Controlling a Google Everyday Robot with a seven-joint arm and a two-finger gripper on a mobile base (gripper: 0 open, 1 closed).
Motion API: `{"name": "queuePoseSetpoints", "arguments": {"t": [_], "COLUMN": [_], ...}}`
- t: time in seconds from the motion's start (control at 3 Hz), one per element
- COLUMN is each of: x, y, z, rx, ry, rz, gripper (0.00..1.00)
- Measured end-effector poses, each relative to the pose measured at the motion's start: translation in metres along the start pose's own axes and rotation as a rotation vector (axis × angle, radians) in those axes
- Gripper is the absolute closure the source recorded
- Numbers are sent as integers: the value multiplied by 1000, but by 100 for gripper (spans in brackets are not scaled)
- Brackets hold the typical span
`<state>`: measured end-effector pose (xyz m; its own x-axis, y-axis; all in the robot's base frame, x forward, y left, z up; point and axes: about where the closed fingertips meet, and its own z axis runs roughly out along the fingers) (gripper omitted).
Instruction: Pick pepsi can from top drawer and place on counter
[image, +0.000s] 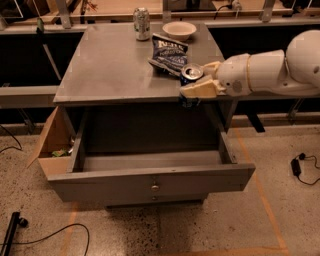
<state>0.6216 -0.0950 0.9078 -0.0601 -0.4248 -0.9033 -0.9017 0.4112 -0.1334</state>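
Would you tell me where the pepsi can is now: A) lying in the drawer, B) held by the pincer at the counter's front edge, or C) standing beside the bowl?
B: the pincer grips the pepsi can at the front edge of the counter, above the open top drawer.

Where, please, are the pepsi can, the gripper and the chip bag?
pepsi can (192, 72), camera view, silver top.
gripper (193, 80), camera view, midway between jaws, at counter (115, 67) front edge.
chip bag (168, 52), camera view, printed front.

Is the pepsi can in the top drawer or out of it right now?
Out. The gripper holds the pepsi can upright by the counter's front edge, above the open top drawer, not yet set down.
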Motion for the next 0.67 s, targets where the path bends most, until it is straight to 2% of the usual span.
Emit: {"name": "queuePoseSetpoints", "arguments": {"t": [0.33,0.67], "x": [-20,-43], "y": [-26,-63], "z": [5,-15], "rx": [-63,-43], "ry": [-22,-64], "rz": [-37,-57], "gripper": [100,100]}}
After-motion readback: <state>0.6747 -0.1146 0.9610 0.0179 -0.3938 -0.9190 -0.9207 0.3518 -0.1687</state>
